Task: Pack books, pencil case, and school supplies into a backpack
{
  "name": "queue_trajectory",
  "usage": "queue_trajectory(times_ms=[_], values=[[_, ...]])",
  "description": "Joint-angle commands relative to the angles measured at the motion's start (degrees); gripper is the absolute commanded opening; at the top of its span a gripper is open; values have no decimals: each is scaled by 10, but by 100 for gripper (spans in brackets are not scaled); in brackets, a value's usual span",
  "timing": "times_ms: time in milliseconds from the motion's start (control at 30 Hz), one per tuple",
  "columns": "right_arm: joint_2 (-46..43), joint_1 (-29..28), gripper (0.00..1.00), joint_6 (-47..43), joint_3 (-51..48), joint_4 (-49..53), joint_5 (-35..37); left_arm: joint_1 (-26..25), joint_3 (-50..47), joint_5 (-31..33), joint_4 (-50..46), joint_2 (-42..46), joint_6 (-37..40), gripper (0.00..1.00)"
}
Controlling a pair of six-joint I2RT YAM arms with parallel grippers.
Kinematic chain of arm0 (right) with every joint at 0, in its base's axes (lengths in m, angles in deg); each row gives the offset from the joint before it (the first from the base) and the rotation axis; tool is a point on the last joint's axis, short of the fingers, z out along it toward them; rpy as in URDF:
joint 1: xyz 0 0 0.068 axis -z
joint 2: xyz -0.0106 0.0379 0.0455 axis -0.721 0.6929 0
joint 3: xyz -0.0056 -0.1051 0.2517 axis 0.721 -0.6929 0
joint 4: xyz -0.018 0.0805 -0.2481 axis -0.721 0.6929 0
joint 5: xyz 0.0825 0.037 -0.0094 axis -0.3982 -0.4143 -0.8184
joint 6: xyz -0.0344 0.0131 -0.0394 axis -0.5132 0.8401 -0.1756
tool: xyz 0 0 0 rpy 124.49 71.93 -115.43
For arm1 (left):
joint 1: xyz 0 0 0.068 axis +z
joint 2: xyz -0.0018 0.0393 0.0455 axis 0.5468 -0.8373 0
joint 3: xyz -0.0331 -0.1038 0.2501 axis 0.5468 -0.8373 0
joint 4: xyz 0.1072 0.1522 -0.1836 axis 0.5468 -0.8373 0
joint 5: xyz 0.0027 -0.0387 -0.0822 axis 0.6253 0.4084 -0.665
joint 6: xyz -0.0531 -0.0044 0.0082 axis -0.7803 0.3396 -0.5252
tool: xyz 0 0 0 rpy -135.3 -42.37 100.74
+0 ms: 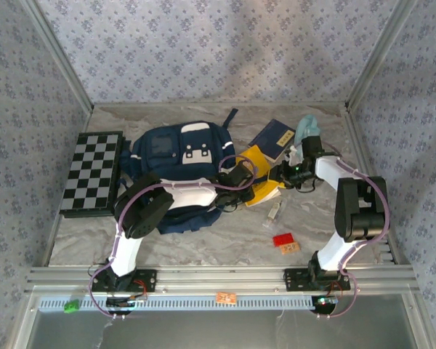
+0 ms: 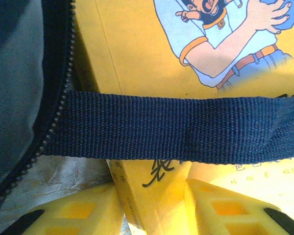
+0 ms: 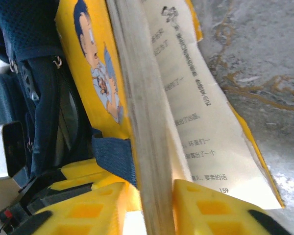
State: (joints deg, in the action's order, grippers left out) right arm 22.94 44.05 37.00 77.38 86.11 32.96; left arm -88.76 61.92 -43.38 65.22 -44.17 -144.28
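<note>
Backpack (image 1: 176,156) centre-left on table; yellow book (image 1: 253,157) on edge beside its zip opening; right gripper (image 3: 155,191) clamped on the pages; left gripper (image 2: 151,196) straddles the spine below a strap (image 2: 176,127), grip cannot be told; step: inserting book; next, likely clear strap from opening

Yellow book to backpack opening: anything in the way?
Yes. A navy webbing strap lies straight across the cover of the yellow book, right beside the zipper of the backpack. The right gripper clamps the book's pages; the strap probably has to be cleared first.
</note>
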Motion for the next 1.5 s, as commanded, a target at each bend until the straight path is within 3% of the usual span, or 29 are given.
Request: queue_trajectory(times_ms=[0,233,433,733,1067,1300,1467], values=[[-17,4,27,-2,-6,18,-12,8,-7,18,-15,-9,11,38],[-39,8,7,10,-5,11,-19,8,-7,15,-11,-4,15,38],[-111,15,1,39,-1,12,-36,15,-3,8,-9,38,44,45],[-225,10,0,98,44,9,-67,68,-91,-48,105,174,25,62],[-300,-45,0,184,90,-54,-63,154,-181,-150,230,287,-34,81],[-306,-90,0,268,75,-162,-50,172,-197,-203,361,293,-51,80],[-297,-119,0,302,48,-215,-29,172,-198,-213,424,286,-63,72]])
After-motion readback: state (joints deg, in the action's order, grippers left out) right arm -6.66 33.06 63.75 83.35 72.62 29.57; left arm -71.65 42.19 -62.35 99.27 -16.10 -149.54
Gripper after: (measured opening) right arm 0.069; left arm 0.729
